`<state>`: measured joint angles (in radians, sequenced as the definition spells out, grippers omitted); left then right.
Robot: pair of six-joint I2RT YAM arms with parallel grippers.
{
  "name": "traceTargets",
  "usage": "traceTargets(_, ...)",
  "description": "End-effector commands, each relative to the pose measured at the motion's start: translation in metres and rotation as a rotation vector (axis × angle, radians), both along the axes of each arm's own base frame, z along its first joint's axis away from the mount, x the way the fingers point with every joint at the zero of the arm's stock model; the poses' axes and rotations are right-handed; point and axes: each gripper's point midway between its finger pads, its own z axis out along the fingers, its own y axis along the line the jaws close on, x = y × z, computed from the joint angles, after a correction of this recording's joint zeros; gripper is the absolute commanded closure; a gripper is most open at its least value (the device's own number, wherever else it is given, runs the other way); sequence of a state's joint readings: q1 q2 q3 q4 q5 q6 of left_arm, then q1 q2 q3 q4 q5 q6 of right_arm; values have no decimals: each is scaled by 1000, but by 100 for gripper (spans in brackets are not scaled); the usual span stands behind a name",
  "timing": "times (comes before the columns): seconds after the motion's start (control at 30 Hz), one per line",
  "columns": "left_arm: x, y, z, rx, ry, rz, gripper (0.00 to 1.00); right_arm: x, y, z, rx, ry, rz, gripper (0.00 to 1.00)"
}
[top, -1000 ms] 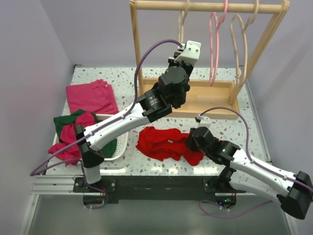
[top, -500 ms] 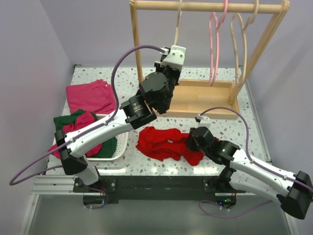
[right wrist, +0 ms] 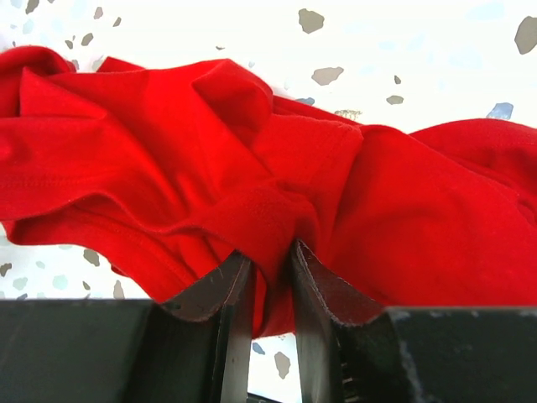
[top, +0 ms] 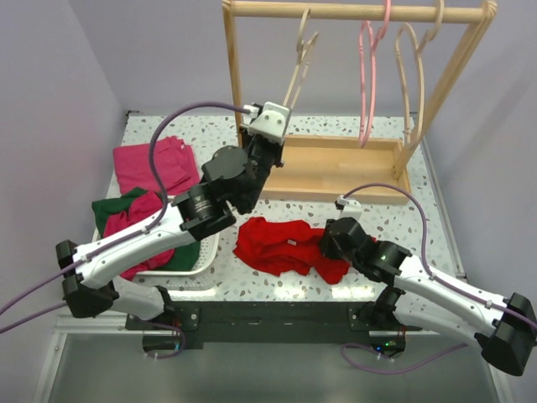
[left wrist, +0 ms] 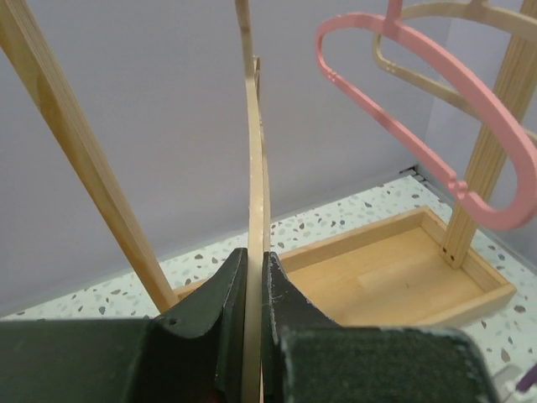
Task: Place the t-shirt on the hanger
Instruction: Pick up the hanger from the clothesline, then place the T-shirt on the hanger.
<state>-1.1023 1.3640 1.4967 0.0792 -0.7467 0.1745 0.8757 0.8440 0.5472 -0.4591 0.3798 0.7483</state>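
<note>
**Left gripper clamped on hanger, right part open around t-shirt**

- Left gripper [left wrist: 256, 270]: fingers nearly together, pinching the hanger [left wrist: 254, 151] edge-on. The thin pale wood strip runs up out of the narrow gap, with both pads against it.
- Right gripper [right wrist: 264, 270]: part open around a bunched fold of the t-shirt [right wrist: 252, 168]. There is red cloth between the fingers and spilling out to both sides.
- The t-shirt [top: 273, 243] lies crumpled on the speckled table [top: 403, 210], at front centre between the two arms. The right gripper [top: 332, 243] is at its right edge.
- The hanger [top: 295, 71] has its hook off the top rail [top: 352, 10] of the wooden rack, in front of it. It is held tilted, with the lower end angled toward the left arm.
- Containers:
  - The white basket [top: 211, 242] at front left holds a dark green garment [top: 105, 210] and a magenta-pink garment [top: 138, 210], the latter draping over the near rim.
  - A separate pink cloth [top: 155, 164] lies flat on the table behind the basket.
  - The rack base is a shallow wooden tray [top: 336, 168], and the rack's uprights stand in it.
- On the rail are a pink hanger [top: 367, 75] and one wood hanger [top: 411, 67] to its right.
- View differences:
  - The top view hides the left fingertips behind the white wrist-camera mount, so only the left wrist view shows the pinch.
  - The left wrist view also shows the pink hanger [left wrist: 419, 92] close by on the right and the tray [left wrist: 394, 277] below.
  - Only the right wrist view shows the cloth fold between the fingers. From the top, that gripper just sits on the shirt.
</note>
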Motion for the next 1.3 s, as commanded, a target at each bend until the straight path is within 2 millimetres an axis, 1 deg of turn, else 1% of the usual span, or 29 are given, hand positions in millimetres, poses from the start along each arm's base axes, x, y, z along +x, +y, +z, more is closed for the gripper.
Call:
traceTargets(0.0, -39, 37, 7, -124, -9, -121, 100, 7, -4, 17, 35, -57, -39, 73)
traceTargets(0.07, -50, 49, -5, -105, 12, -154, 100, 6, -4, 19, 35, -57, -34, 71)
traceTargets(0.1, -61, 63, -18, -83, 31, -171, 100, 6, -4, 20, 35, -57, -34, 70)
traceTargets(0.17, -77, 67, -28, -51, 35, -255, 100, 5, -4, 20, 36, -55, -32, 68)
traceTargets(0.2, -86, 77, -42, -8, 46, -282, 100, 6, -3, 21, 39, -57, -30, 66)
traceTargets(0.27, -99, 80, -54, 31, 53, -344, 100, 6, -2, 22, 43, -61, -24, 65)
traceTargets(0.3, -106, 89, -65, 69, 64, -363, 100, 7, -3, 22, 40, -65, -27, 65)
traceTargets(0.37, -118, 90, -75, 114, 68, -425, 100, 8, -3, 21, 35, -66, -32, 64)
traceTargets(0.4, -125, 97, -85, 145, 83, -446, 100, 9, -4, 21, 29, -67, -38, 64)
traceTargets(0.43, -134, 94, -89, 167, 82, -506, 100, 9, -5, 22, 27, -72, -42, 65)
traceTargets(0.53, -149, 101, -105, 200, 107, -562, 100, 12, -9, 27, 20, -92, -59, 66)
traceTargets(0.63, -161, 106, -122, 233, 138, -614, 100, 15, -13, 37, -1, -120, -67, 66)
traceTargets(0.67, -166, 105, -126, 241, 151, -639, 100, 17, -14, 43, -10, -133, -67, 68)
traceTargets(0.7, -170, 108, -132, 259, 169, -652, 100, 19, -14, 44, -17, -136, -67, 72)
traceTargets(0.73, -173, 108, -134, 262, 181, -669, 100, 19, -14, 46, -25, -141, -64, 75)
traceTargets(0.77, -174, 111, -136, 264, 187, -667, 100, 22, -13, 46, -40, -141, -61, 83)
traceTargets(0.83, -177, 117, -137, 266, 198, -666, 100, 25, -12, 47, -55, -144, -62, 88)
traceTargets(0.87, -178, 119, -135, 259, 196, -666, 100, 27, -13, 48, -72, -148, -67, 91)
traceTargets(0.93, -182, 124, -130, 239, 180, -672, 100, 32, -11, 46, -86, -144, -75, 94)
traceTargets(1.0, -188, 129, -129, 240, 189, -688, 100, 35, -11, 45, -96, -145, -83, 96)
traceTargets(1.1, -193, 131, -134, 262, 237, -702, 100, 40, -11, 47, -94, -149, -97, 98)
traceTargets(1.23, -200, 132, -135, 284, 267, -736, 100, 47, -13, 42, -116, -135, -119, 99)
traceTargets(1.27, -202, 133, -136, 290, 274, -741, 100, 49, -13, 44, -112, -135, -123, 99)
